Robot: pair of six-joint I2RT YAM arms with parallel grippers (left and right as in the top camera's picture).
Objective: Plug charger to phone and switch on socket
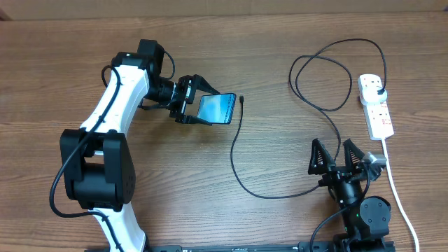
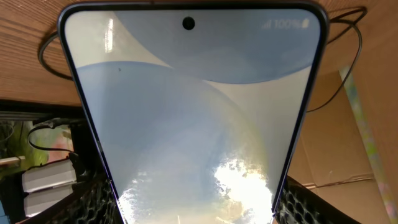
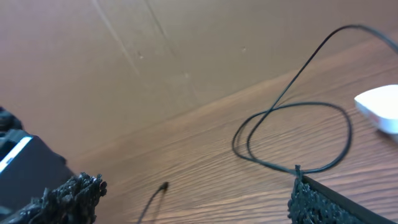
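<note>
My left gripper (image 1: pixel 198 103) is shut on the phone (image 1: pixel 217 108), holding it off the table with its lit screen tilted up; the screen fills the left wrist view (image 2: pixel 193 118). The charger cable (image 1: pixel 238 161) loops across the table; its plug tip (image 1: pixel 241 99) lies just right of the phone, apart from it, and shows in the right wrist view (image 3: pixel 164 185). Its white adapter (image 1: pixel 379 91) sits in the white socket strip (image 1: pixel 376 105) at the right. My right gripper (image 1: pixel 337 155) is open and empty near the front edge, over the cable.
The strip's thick white cord (image 1: pixel 396 189) runs down the right side to the front edge. The cable's loops (image 3: pixel 292 140) lie beyond my right gripper, left of the strip (image 3: pixel 380 107). The left arm's base (image 1: pixel 164 247) stands at the front left.
</note>
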